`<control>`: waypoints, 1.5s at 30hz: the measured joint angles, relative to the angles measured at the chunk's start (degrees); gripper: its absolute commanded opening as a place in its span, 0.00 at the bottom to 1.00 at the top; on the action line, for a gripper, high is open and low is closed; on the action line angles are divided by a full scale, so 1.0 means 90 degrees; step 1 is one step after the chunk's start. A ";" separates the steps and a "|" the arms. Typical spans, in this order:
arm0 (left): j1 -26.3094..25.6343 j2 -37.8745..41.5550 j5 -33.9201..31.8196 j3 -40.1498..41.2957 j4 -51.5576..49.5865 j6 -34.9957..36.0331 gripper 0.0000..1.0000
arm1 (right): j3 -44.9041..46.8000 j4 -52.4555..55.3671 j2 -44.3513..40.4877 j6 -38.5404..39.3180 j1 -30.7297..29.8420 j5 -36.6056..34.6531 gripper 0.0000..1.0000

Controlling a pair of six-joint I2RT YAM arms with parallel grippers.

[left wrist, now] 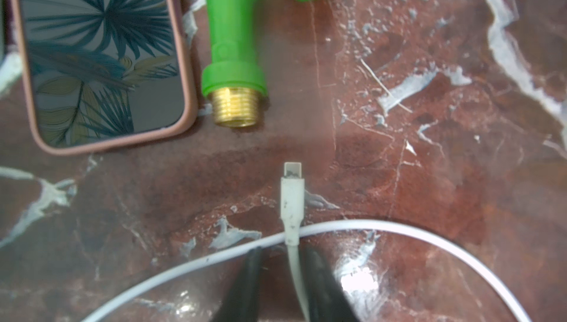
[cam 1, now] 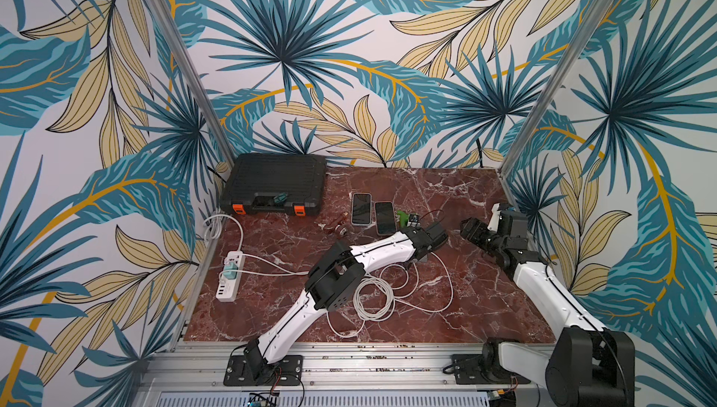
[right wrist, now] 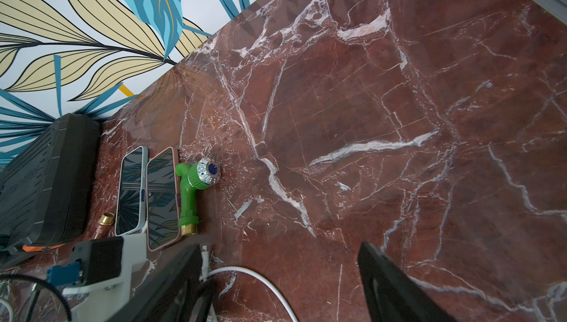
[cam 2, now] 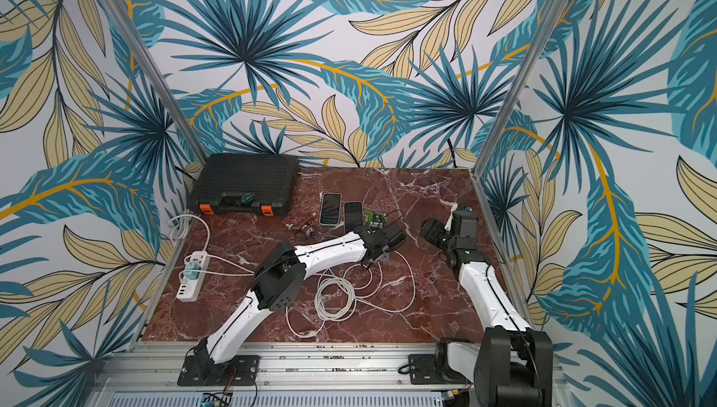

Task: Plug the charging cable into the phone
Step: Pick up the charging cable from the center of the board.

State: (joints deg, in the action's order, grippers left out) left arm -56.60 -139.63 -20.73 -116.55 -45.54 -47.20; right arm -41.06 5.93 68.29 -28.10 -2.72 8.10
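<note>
1. I am judging the task as barely started. The plug is lying flat on the marble table, apart from the pink-cased phone. Its metal tip is aiming more at the brass thread of the green tap fitting than at the phone's near end.
2. The left gripper is straddling the charging cable just behind the plug. Its jaws are standing narrow with a gap showing on one side, so I am not counting this as a grip.
3. The right gripper is hanging with jaws wide apart and nothing between them, near the table's right edge and well apart from the phones.
4. I am reckoning that clamping, lifting, swinging the plug toward the phone's end and pushing it home are all left to do. I cannot see the port. A pale-cased phone is lying just beside the pink one, and I cannot tell which is meant.
5. For room, the green fitting is sitting just beside the pink phone, crowding that side. A cable loop is crossing under the plug's sleeve, and coils are lying beneath my left arm. Bare marble is opening toward the right. The black case and power strip are sitting well off to the left.
</note>
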 measured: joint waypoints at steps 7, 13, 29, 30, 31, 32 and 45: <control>-0.0022 0.0019 -0.0151 0.0015 0.0068 0.0189 0.00 | 0.0049 -0.0002 -0.0012 0.0000 0.0000 0.0063 0.86; -0.0022 0.0787 -0.0493 0.0719 0.0539 0.1107 0.00 | 0.0124 -0.0058 -0.0114 -0.0002 0.0000 0.0204 0.84; -0.0095 0.6560 -0.0721 0.5870 0.5425 0.3548 0.00 | 0.1498 -0.3742 -0.2477 -0.0673 -0.1304 0.2200 0.63; -0.0138 0.6671 -0.0670 0.6084 0.5663 0.3665 0.00 | 0.1520 -0.4027 -0.2516 -0.0692 -0.1559 0.2183 0.62; -0.0185 0.6747 -0.0631 0.6258 0.5880 0.3769 0.00 | 0.1552 -0.4289 -0.2528 -0.0692 -0.1787 0.2174 0.60; -0.0231 0.6795 -0.0595 0.6409 0.6086 0.3888 0.00 | 0.1579 -0.4505 -0.2521 -0.0702 -0.2004 0.2147 0.59; -0.0384 0.6744 -0.0668 0.6832 0.7276 0.4277 0.00 | 0.1574 -0.5809 -0.1433 -0.0495 -0.3492 0.1139 0.47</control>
State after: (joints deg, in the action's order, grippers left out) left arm -60.05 -78.94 -26.74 -55.07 19.94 -8.71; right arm -26.89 -46.35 55.40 -32.56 -34.15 18.35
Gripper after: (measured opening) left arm 0.061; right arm 0.477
